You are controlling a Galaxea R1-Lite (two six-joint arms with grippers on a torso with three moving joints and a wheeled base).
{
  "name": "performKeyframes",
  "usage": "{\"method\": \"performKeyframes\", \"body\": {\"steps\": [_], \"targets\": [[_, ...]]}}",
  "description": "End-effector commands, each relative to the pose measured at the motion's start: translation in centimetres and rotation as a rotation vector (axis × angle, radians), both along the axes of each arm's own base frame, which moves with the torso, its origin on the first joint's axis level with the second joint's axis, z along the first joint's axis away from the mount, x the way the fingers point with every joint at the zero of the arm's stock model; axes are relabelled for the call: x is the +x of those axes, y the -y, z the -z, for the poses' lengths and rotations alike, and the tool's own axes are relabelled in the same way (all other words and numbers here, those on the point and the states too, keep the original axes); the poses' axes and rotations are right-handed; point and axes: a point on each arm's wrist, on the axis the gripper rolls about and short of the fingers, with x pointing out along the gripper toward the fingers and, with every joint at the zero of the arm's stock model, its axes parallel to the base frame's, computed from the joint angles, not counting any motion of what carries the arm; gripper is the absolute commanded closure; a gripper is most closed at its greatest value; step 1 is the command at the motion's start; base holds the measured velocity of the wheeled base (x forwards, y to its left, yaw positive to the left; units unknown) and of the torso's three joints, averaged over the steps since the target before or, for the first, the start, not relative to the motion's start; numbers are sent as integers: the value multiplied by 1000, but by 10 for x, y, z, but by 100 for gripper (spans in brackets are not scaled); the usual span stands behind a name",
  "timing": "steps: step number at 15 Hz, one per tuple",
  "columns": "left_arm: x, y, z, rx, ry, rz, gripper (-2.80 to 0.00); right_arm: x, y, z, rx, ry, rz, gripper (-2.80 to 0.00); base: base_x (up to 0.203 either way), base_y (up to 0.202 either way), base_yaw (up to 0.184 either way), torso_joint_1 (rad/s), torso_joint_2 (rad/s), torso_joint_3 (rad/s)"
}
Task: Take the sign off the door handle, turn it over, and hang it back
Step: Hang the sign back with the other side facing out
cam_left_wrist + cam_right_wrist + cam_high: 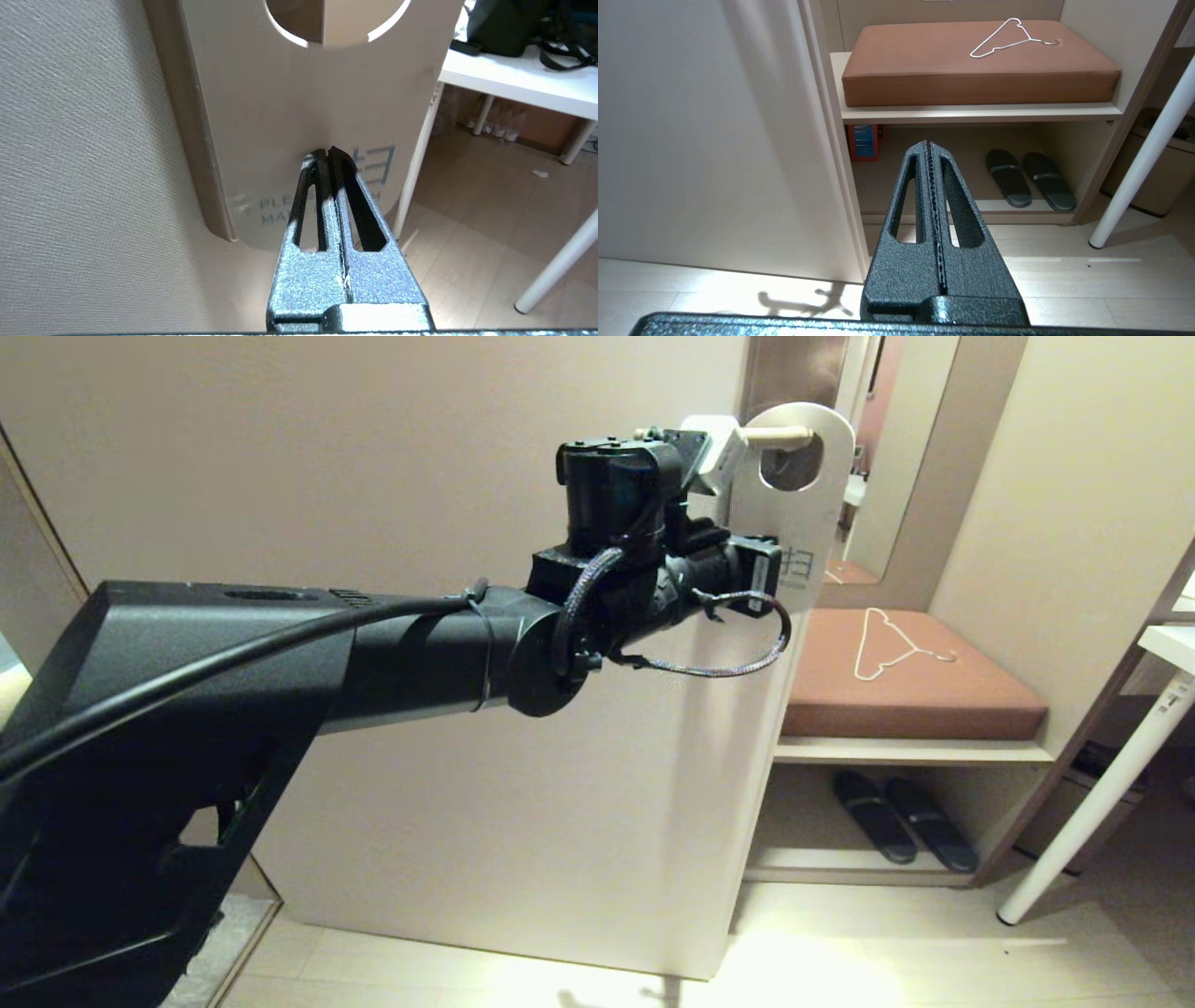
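Observation:
The sign [810, 513] hangs by its oval hole on the pale door handle [780, 434], white side out, at the door's edge. My left arm is raised in front of it, and its wrist hides the fingers in the head view. In the left wrist view the sign [280, 116] faces me flat, printed "PLEASE MAKE". The left gripper [330, 150] is shut with nothing between its fingers, its tips at the sign's lower face beside the blue character. The right gripper [927, 143] is shut and empty, low down, pointing at the shoe shelf.
The beige door [373, 476] fills the left. Right of it, a bench carries a brown cushion [971, 700] with a white wire hanger [887, 644]. Dark slippers [901, 817] lie beneath. A white table leg [1102, 793] slants at the right.

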Motion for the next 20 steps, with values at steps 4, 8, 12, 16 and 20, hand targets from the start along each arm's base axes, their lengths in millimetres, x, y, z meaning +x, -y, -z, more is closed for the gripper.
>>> {"method": "performKeyframes", "body": {"steps": [4, 8, 12, 16, 20], "targets": [[3, 2, 5, 3, -4, 3, 0, 0, 0, 0, 1, -1, 1, 0, 0, 0, 0, 0, 0, 0], [0, 4, 3, 2, 7, 100, 0, 0, 0, 0, 1, 0, 1, 0, 0, 0, 0, 0, 0, 0], [-2, 7, 3, -10, 19, 117, 0, 0, 0, 0, 1, 1, 1, 0, 0, 0, 0, 0, 0, 0], [6, 8, 9, -34, 46, 120, 0, 0, 0, 0, 1, 1, 1, 0, 0, 0, 0, 0, 0, 0], [10, 12, 17, -49, 60, 120, 0, 0, 0, 0, 1, 1, 1, 0, 0, 0, 0, 0, 0, 0]]}}
